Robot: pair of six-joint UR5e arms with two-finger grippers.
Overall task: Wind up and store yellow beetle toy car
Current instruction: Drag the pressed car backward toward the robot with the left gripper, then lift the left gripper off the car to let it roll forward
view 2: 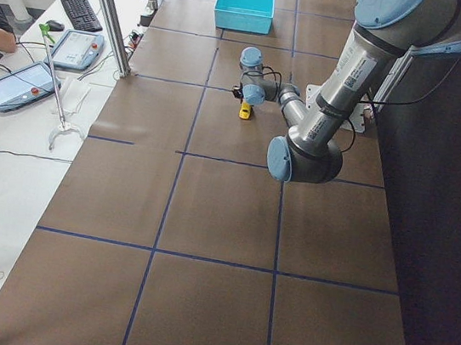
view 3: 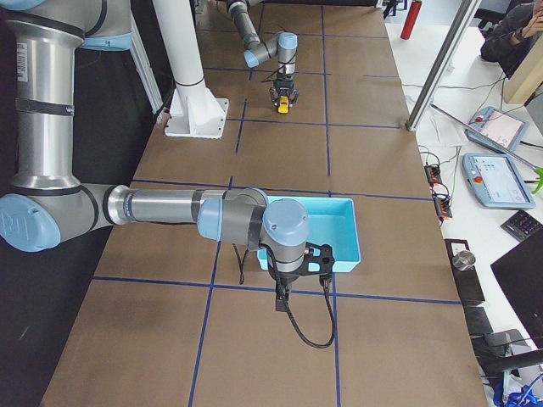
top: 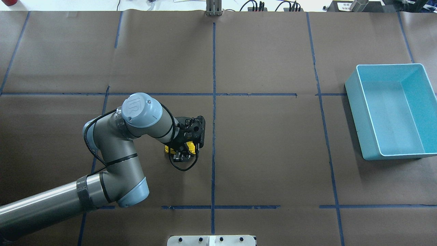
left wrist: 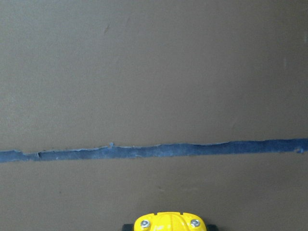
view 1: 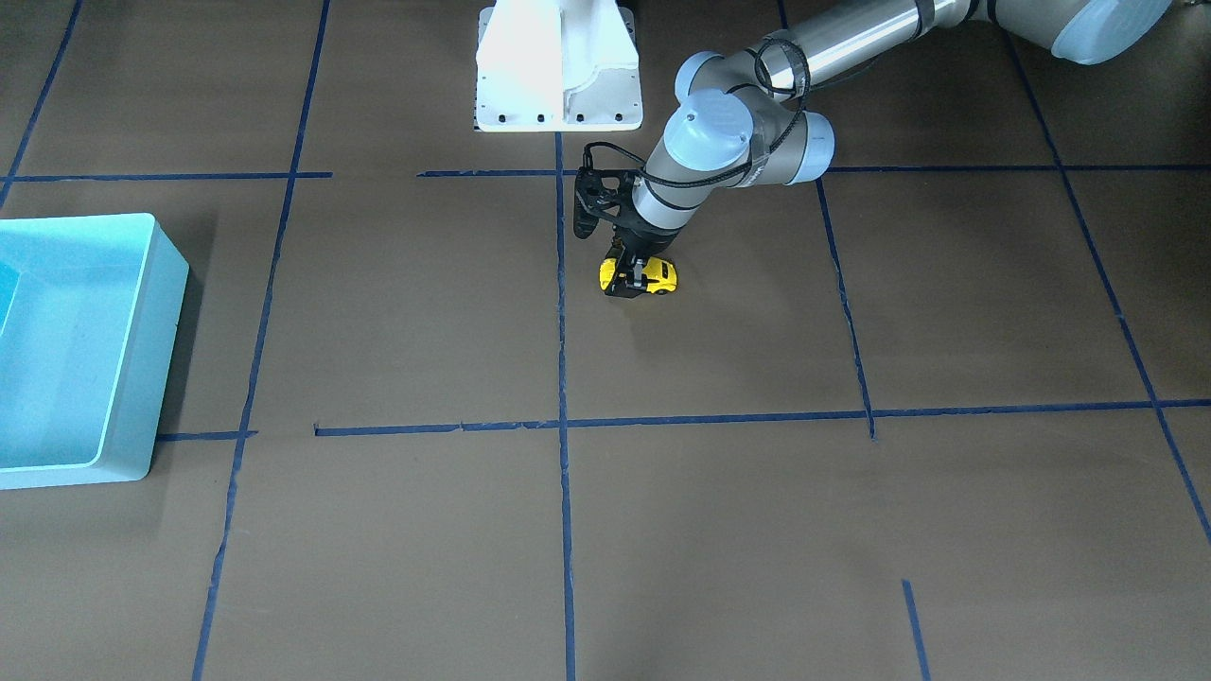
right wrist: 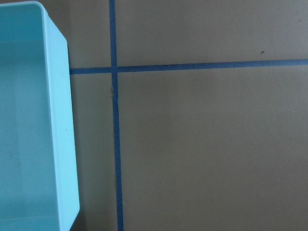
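Observation:
The yellow beetle toy car (view 1: 655,275) sits near the table's middle, at or just above the surface. My left gripper (view 1: 629,276) comes down on it from above, with its black fingers closed on the car's sides. The overhead view shows the car (top: 192,147) under the gripper (top: 181,155). The left wrist view shows only one end of the car (left wrist: 169,223) at the bottom edge. My right gripper (view 3: 280,302) hangs beside the blue bin (view 3: 339,222). It shows only in the right side view, and it is open.
The blue bin (top: 362,112) stands at the table's right end, open and with nothing in it; it also shows in the front view (view 1: 161,359) and the right wrist view (right wrist: 60,120). The white robot base (view 1: 558,66) is at the near edge. Blue tape lines cross the brown table.

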